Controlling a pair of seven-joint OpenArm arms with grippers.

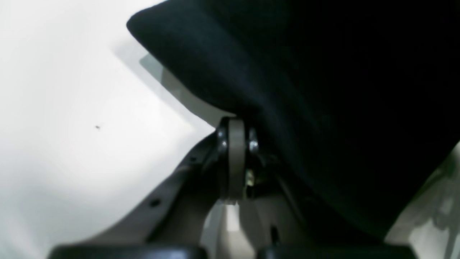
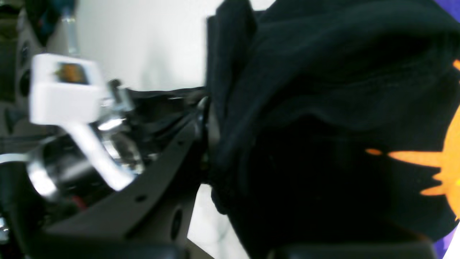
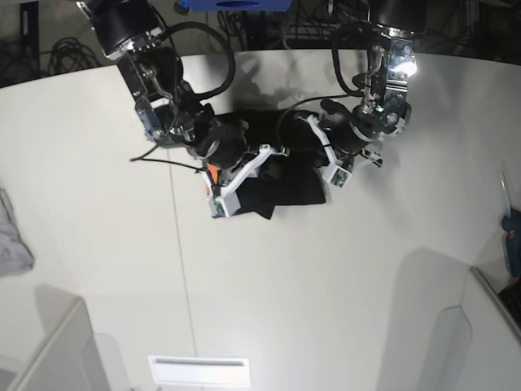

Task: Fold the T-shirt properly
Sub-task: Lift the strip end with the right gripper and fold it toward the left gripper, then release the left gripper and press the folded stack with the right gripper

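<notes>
The black T-shirt [image 3: 295, 189] lies bunched at the far middle of the white table, and both arms meet over it. In the left wrist view, black cloth [image 1: 323, 108] hangs from my left gripper [image 1: 236, 124], whose fingers are pressed together on a fold. In the right wrist view, my right gripper [image 2: 207, 142] is shut on a thick bunch of the T-shirt [image 2: 305, 126]; an orange print [image 2: 444, 162] with a purple edge shows at the far right. The fingertips themselves are buried in cloth.
A small grey cloth [image 3: 11, 238] lies at the table's left edge. A white slotted box [image 3: 199, 371] sits at the front, and a blue object [image 3: 513, 232] at the right edge. Another arm's white camera block [image 2: 64, 90] is close beside my right gripper.
</notes>
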